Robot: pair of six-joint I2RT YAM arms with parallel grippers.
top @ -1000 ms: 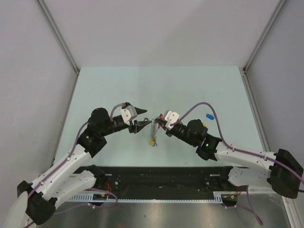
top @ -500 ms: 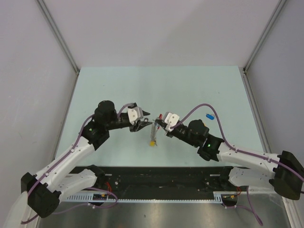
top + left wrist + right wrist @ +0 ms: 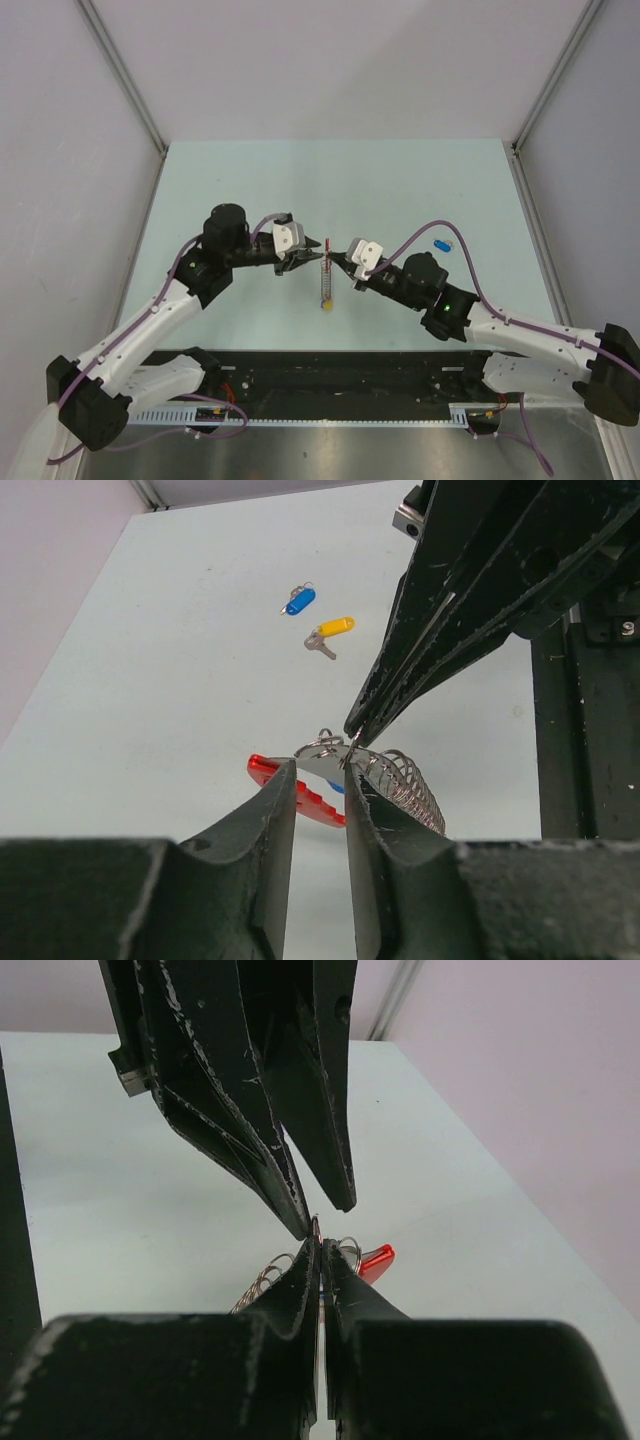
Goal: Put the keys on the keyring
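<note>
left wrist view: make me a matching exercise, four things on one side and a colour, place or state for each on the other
Things
1. left hand
2. right hand
3. blue oblong plastic tag with a small metal ring
4. long plastic tag beside the held keyring

Colour, place or state
a. red
b. shut on the keyring
c. lying on the pale green table, away from both hands
d. fingers apart, either side of the keyring's end

Pairs: 1-d, 2-b, 3-c, 4-a
</note>
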